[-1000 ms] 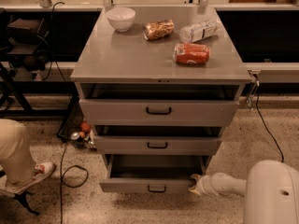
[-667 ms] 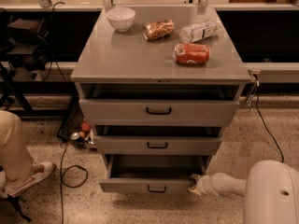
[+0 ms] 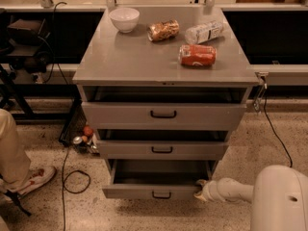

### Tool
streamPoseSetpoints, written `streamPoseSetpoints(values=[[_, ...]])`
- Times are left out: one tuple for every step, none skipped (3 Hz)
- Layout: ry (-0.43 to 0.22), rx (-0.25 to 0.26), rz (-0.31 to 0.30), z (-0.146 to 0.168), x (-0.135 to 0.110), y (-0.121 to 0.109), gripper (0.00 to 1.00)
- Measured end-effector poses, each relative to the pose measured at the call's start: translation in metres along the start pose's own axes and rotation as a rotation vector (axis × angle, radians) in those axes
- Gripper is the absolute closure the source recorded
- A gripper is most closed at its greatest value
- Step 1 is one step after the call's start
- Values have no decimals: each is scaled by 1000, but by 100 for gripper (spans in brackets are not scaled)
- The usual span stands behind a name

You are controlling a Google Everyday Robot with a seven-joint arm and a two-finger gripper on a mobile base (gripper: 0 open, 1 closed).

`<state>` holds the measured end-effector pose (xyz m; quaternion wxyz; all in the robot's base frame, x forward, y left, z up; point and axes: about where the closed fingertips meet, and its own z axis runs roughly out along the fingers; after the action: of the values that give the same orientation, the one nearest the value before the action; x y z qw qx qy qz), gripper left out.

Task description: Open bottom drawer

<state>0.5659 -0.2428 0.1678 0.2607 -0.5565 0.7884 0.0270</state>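
the bottom drawer (image 3: 139,191) sits lowest in the grey cabinet, below the middle drawer (image 3: 192,150) and the tall top drawer (image 3: 207,115). it already stands pulled out towards the camera – its front is clearly further forward than the two above, and a dark strip of its inside shows behind the front panel. by my judgement the task is largely done; what may be left is a little more pull, if full travel is wanted, and then getting clear of it.

the gripper (image 3: 199,190) is low on the right, at the right end of the drawer's front, not at the small black handle (image 3: 161,195). it is partly open; whether it is opening or closing i cannot tell.

as for contents – in the visible part of the bottom drawer i see nothing, though much is in shadow. the upper two show only dark gaps. on the tabletop (image 3: 134,61) stand a white bowl (image 3: 124,19), with nothing visible inside, a brown-gold can (image 3: 163,30), a plastic bottle (image 3: 204,32) lying on its side and a red can (image 3: 198,55).
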Motion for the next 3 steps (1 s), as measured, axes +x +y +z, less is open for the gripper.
streamPoseSetpoints(values=[[4,-6,-6,1,0,2,2],[13,-17,-17,3,-1,5,0],[58,-49,-79,11,-9,10,0]])
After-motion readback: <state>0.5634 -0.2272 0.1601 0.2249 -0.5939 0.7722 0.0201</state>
